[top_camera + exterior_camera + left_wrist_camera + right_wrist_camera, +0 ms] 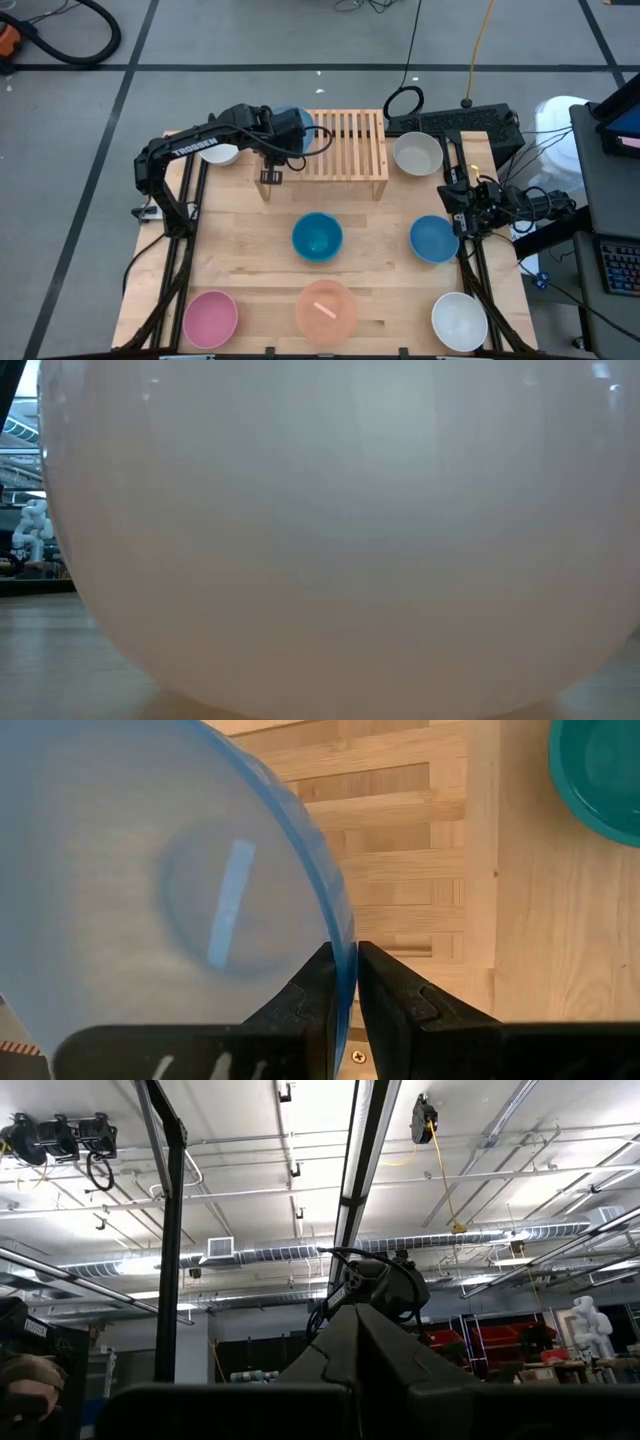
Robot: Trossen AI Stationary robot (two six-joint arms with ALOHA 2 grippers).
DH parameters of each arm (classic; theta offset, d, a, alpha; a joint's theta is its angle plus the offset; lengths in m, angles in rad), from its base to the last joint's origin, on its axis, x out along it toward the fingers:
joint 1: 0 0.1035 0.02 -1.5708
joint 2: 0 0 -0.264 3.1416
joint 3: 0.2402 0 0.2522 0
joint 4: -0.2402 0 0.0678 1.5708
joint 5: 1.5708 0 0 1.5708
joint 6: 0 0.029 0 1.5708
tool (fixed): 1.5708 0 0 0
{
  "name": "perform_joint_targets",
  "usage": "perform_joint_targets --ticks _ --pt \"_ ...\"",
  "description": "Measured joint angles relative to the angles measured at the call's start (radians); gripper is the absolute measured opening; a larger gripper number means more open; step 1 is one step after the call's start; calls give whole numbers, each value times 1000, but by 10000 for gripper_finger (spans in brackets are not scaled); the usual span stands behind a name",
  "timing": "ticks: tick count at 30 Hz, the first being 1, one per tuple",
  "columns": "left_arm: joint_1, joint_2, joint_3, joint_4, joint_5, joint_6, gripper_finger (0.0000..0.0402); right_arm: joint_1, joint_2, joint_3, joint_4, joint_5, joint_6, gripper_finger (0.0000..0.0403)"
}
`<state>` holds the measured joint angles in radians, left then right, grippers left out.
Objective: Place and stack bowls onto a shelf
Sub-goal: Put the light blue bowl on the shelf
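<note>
My left gripper (283, 135) is over the left end of the slatted light-wood shelf (345, 150), shut on a light blue bowl (292, 122) that fills much of the left wrist view (150, 890). My right gripper (356, 1312) rests folded at the table's right edge (478, 205), shut and pointing up at the ceiling. On the table stand two white bowls (417, 153) (459, 320), a teal bowl (317, 237), a blue bowl (433, 238), a pink bowl (210, 318) and a peach bowl (326, 308). Another white bowl (222, 154) lies partly under the left arm. My left gripper pinches the light blue bowl's rim (343, 935), with the thin wall between the two fingers (318, 982), one inside and one outside. The fingers come from above, pointing down at the shelf's slats. Whether the bowl rests on the shelf or hangs clear, I cannot tell.
The peach bowl (330, 530) stands right before the low camera and blocks nearly all of that view. A black box and cables (455, 122) lie at the table's far right corner. The shelf's middle and right slats (360, 140) are bare.
</note>
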<state>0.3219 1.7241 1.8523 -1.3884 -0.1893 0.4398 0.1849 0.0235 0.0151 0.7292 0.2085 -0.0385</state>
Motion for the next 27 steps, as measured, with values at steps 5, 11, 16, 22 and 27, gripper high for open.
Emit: perform_joint_targets --ticks 5,11,16,22,27 --pt "-20 0 0 -7 -3 16 42 0 0 0 0 0 0 0" --pt "-43 -4 31 -27 4 0 42 0 0 0 0 0 0 0" --pt "-26 -5 54 -30 50 -42 42 0 0 0 0 0 0 0" --pt "-6 -4 53 -57 35 -39 42 0 0 0 0 0 0 0" --pt "-8 -4 53 -56 24 -50 42 0 0 0 0 0 1 0"
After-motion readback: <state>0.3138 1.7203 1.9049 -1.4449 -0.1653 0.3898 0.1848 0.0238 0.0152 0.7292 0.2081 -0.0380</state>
